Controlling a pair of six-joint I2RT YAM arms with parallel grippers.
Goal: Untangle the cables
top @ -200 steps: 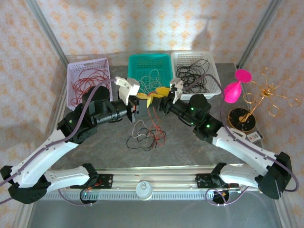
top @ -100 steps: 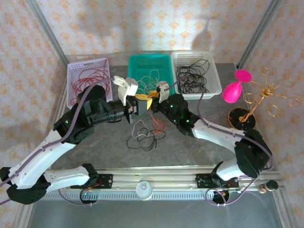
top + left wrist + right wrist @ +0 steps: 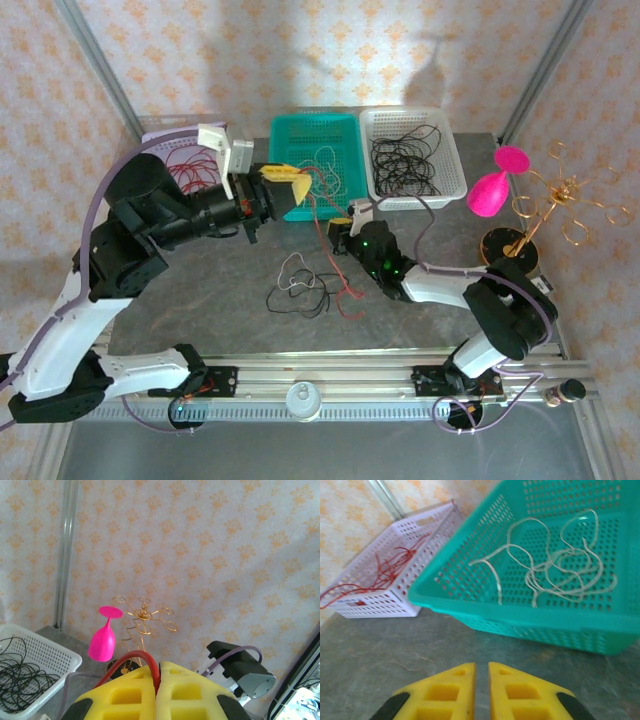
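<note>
A loose bunch of black and white cables [image 3: 298, 287] lies on the grey table in front of the baskets. A red cable [image 3: 338, 272] rises out of that bunch to my left gripper [image 3: 288, 187], which is held high. In the left wrist view the yellow pads of the left gripper [image 3: 157, 669] are shut on the red cable [image 3: 134, 655], which loops up out of them. My right gripper [image 3: 346, 220] sits low by the table, right of the red strand. Its yellow fingers [image 3: 455, 677] stand slightly apart around the right gripper [image 3: 481, 666] gap, with bare table between them.
Three baskets line the back: a lilac basket [image 3: 160, 140] with red wires, a teal basket [image 3: 283, 128] with white wires [image 3: 555, 565], a white basket [image 3: 452, 160] with black wires. A pink glass [image 3: 490, 192] and a gold wire stand [image 3: 548, 205] are at the right.
My left gripper has swung up and back to the left with the red cable, pulling it out of the bunch. My right gripper has parted from it and dropped toward the table.
</note>
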